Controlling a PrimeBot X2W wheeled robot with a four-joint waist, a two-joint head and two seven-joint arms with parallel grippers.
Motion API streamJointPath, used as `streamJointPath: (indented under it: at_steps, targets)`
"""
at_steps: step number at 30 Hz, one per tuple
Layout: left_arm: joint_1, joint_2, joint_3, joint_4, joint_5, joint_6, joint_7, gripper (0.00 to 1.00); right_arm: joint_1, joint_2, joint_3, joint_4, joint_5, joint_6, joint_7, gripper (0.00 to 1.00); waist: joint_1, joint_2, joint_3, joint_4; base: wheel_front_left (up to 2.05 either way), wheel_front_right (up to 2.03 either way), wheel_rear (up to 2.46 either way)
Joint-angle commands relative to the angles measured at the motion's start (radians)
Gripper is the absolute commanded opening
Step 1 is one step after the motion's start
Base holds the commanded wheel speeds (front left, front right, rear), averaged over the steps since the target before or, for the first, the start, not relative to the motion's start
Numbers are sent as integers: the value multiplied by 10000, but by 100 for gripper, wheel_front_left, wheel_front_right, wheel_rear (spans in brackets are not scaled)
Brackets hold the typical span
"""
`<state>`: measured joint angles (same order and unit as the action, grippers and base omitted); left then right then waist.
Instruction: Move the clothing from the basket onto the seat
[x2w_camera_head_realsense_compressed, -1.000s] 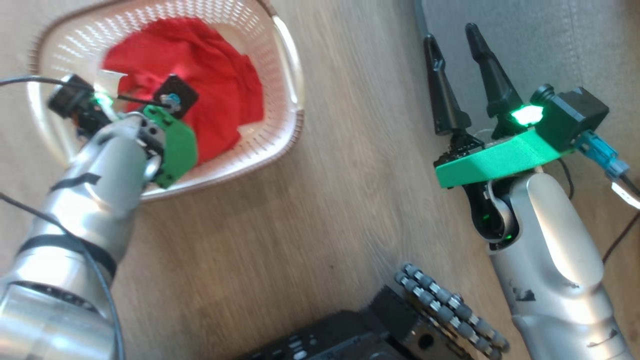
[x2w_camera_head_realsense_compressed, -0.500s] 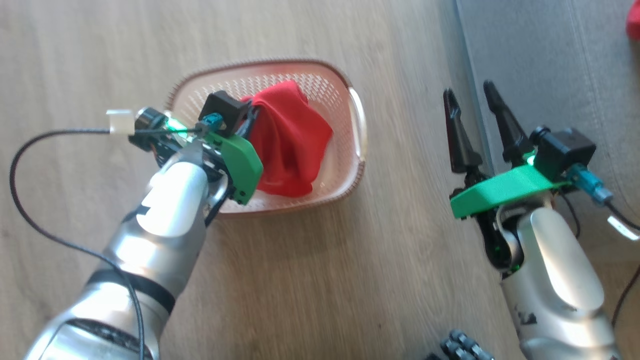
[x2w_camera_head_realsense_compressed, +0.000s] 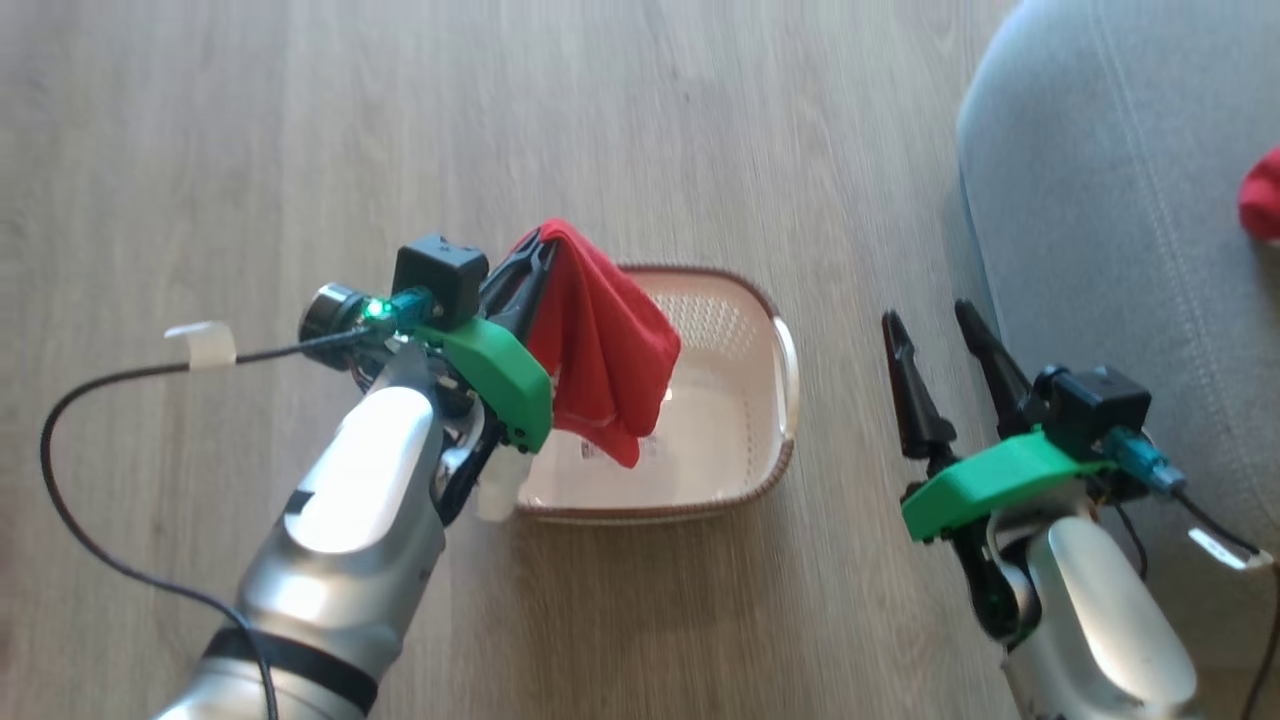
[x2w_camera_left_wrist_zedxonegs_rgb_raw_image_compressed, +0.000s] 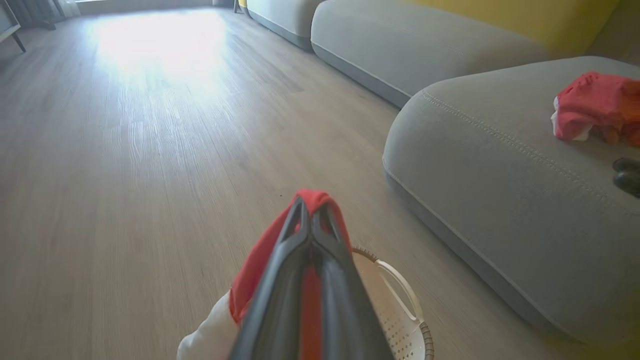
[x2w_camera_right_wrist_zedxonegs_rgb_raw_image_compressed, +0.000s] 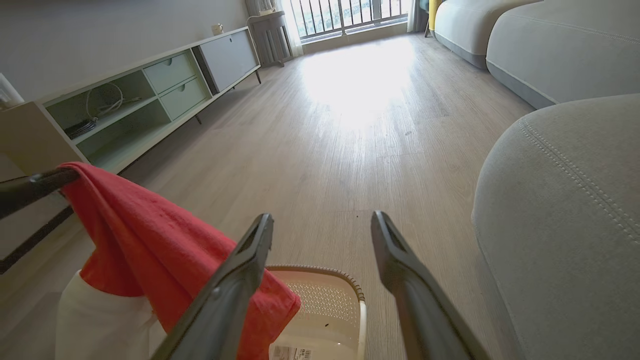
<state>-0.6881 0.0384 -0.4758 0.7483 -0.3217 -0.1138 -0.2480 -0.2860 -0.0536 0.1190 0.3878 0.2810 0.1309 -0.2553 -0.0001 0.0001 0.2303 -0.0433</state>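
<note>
My left gripper (x2w_camera_head_realsense_compressed: 540, 245) is shut on the clothing (x2w_camera_head_realsense_compressed: 600, 350), a red garment that hangs folded from its tips above the left part of the basket (x2w_camera_head_realsense_compressed: 782, 360). In the left wrist view the red fabric (x2w_camera_left_wrist_zedxonegs_rgb_raw_image_compressed: 255, 270) is pinched in the gripper (x2w_camera_left_wrist_zedxonegs_rgb_raw_image_compressed: 310, 210), with a white patch lower down. The cream basket (x2w_camera_right_wrist_zedxonegs_rgb_raw_image_compressed: 325, 300) stands on the wooden floor with a label showing on its bare bottom. My right gripper (x2w_camera_head_realsense_compressed: 928, 315) is open and holds nothing, between the basket and the grey seat (x2w_camera_head_realsense_compressed: 1100, 200). In its own view the gripper (x2w_camera_right_wrist_zedxonegs_rgb_raw_image_compressed: 322, 220) points along the floor beside the seat (x2w_camera_right_wrist_zedxonegs_rgb_raw_image_compressed: 575, 200).
Another red garment (x2w_camera_left_wrist_zedxonegs_rgb_raw_image_compressed: 590, 105) lies on the seat (x2w_camera_left_wrist_zedxonegs_rgb_raw_image_compressed: 500, 175). More grey sofa cushions (x2w_camera_left_wrist_zedxonegs_rgb_raw_image_compressed: 425, 45) stand further along. A low cabinet (x2w_camera_right_wrist_zedxonegs_rgb_raw_image_compressed: 150, 90) lines the left wall. A black cable (x2w_camera_head_realsense_compressed: 100, 400) trails from my left wrist over open wooden floor.
The head camera has shifted. My left gripper has lifted the red clothing up out of the basket, so the basket's bottom now shows. The right gripper has stayed open.
</note>
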Motion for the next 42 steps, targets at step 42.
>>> streamJointPath:
  at_steps: [42]
  targets:
    - [479, 118, -502, -3436, -837, 609, -137, 0, 940, 34, 1019, -236, -275, -2, -65, 100, 1, -1, -2422, 1138, 0, 0, 0]
